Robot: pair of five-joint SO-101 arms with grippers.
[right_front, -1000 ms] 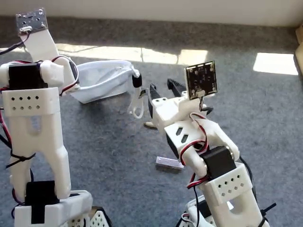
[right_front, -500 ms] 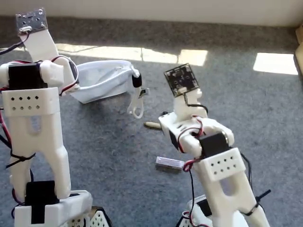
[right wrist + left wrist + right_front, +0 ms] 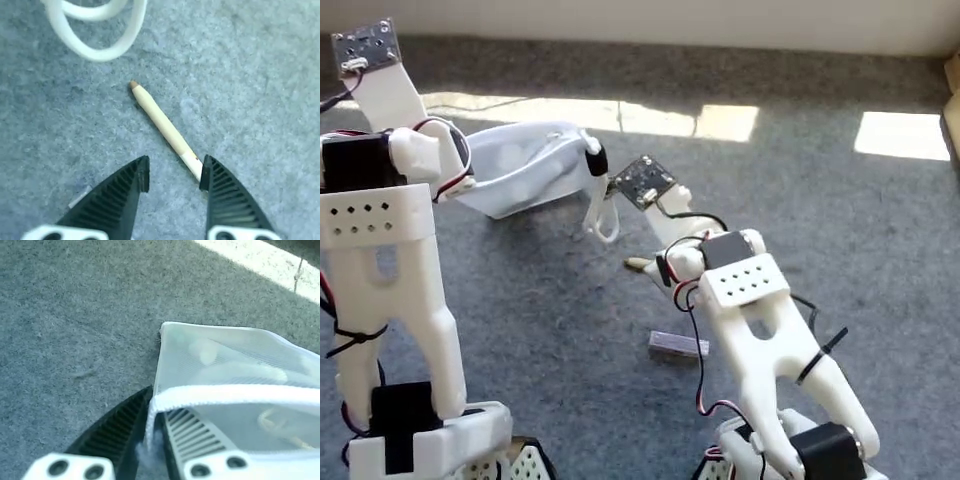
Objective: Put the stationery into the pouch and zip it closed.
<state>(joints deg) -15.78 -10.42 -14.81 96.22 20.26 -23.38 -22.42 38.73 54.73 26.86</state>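
**Figure.** The left gripper (image 3: 155,407) is pressed together on a corner hem of the white mesh pouch (image 3: 235,370). We see pale shapes faintly through the mesh. The right gripper (image 3: 175,170) stands spread, low over the grey carpet (image 3: 260,75). One end of the pencil (image 3: 162,125) lies between its fingertips, just beside one of them; we cannot tell whether they touch. The pencil lies flat on the carpet, and its other end points toward a white loop (image 3: 95,50) that lies just beyond it.

From above, we place the pouch (image 3: 520,170) toward the far left of the carpet. The loop (image 3: 605,215) lies at the pouch's end, between pouch and pencil (image 3: 640,264). A small grey block (image 3: 678,346) lies closer to the near edge, apart from the pencil and beside the right arm (image 3: 745,285).

Open carpet (image 3: 880,250) spreads toward the right edge. Sunlit patches (image 3: 900,133) run along the far edge, below a pale wall (image 3: 720,18). The right arm itself covers part of the pencil.
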